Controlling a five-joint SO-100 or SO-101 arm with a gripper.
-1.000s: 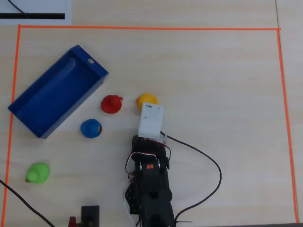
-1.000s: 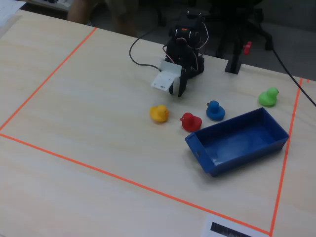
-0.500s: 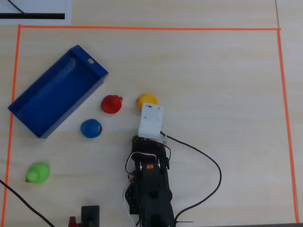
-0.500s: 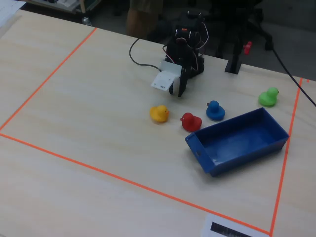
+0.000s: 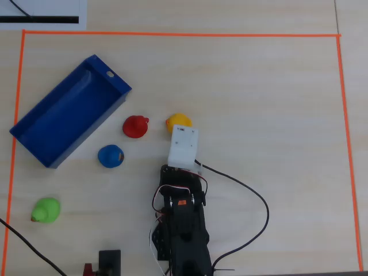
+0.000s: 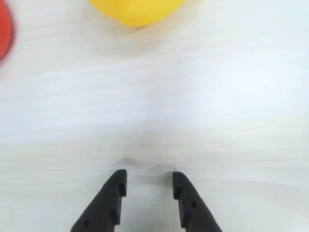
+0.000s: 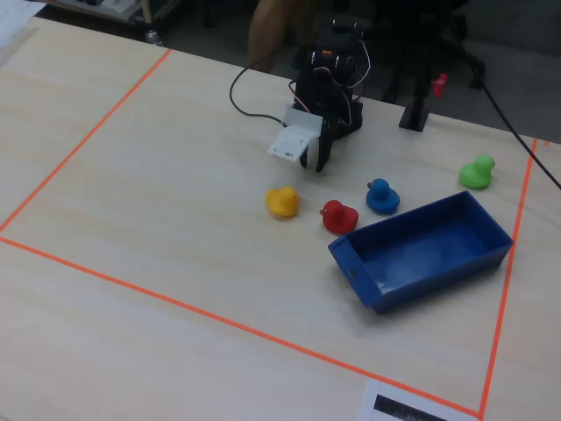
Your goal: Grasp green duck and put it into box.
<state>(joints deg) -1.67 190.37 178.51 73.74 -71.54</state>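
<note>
The green duck (image 5: 46,210) sits well apart from the box (image 5: 34,140), with bare table between

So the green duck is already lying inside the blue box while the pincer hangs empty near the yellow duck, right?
Not quite. The green duck sits on the table outside the box, as the overhead view shows; the box holds nothing. The rest stands: the pincer is open and empty, near the yellow duck.

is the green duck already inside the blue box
No, in the overhead view the green duck sits on the bare table near the lower left corner, well apart from the box, which holds nothing.
</note>
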